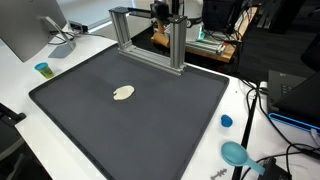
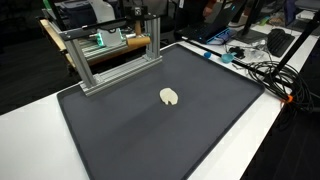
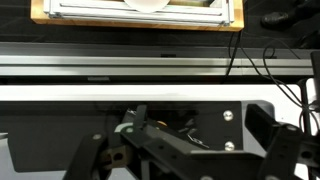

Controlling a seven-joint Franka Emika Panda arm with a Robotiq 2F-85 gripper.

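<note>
A small cream, flat, rounded object lies on the dark mat in both exterior views (image 1: 124, 93) (image 2: 169, 96). An aluminium frame (image 1: 150, 40) (image 2: 110, 55) stands at the mat's far edge. My gripper (image 1: 163, 12) is up at the back, above and behind the frame, far from the cream object. In the wrist view the gripper (image 3: 185, 165) shows as dark linkages with the fingers spread wide and nothing between them. It faces the frame's beam (image 3: 150, 65) and a wooden tray (image 3: 135, 20) beyond it.
The dark mat (image 1: 150, 125) (image 2: 150, 135) covers most of the white table. A yellow-green cup (image 1: 42, 69), a monitor (image 1: 25, 30), a blue cap (image 1: 226, 121) and a teal round object (image 1: 235, 153) sit around it. Cables (image 2: 255, 65) lie along one side.
</note>
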